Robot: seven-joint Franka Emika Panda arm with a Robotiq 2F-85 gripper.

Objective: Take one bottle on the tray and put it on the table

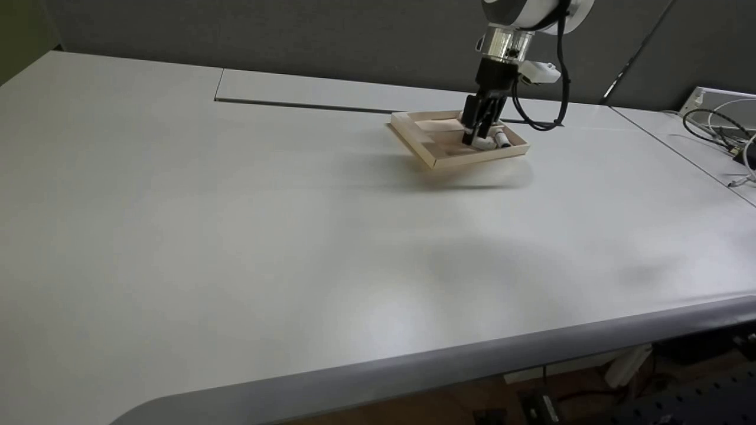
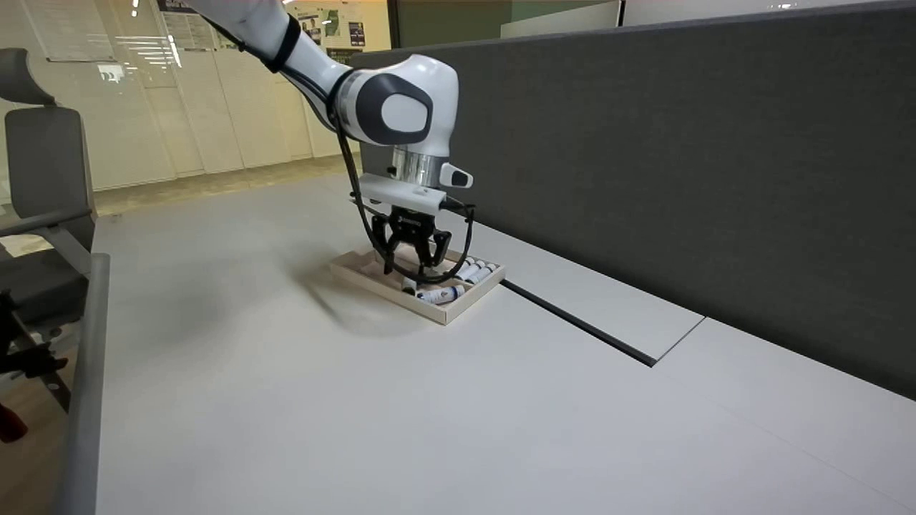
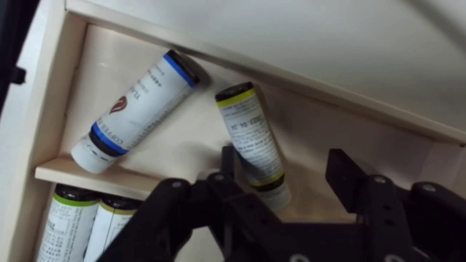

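The beige tray [image 1: 413, 144] sits near the back of the off-white table [image 1: 266, 236]; the tray [image 2: 386, 295] and table [image 2: 501, 415] show in both exterior views. In the wrist view, a white bottle with yellow bands [image 3: 251, 134] lies in the tray [image 3: 47, 91]. My gripper [image 3: 282, 163] is open, with its fingers low in the tray on either side of this bottle. The left finger in that view is close beside the bottle; whether it touches is unclear. The right finger is well apart. The gripper also shows in the exterior views [image 1: 472, 137] [image 2: 408, 266].
A blue-banded bottle [image 3: 142, 109] lies in the same compartment. A green-banded bottle [image 3: 69, 225] and a gold-banded bottle [image 3: 109, 225] lie beyond a low divider [image 3: 98, 180]. A grey partition [image 2: 644, 179] stands behind the table. Cables [image 1: 717, 130] lie at the far right.
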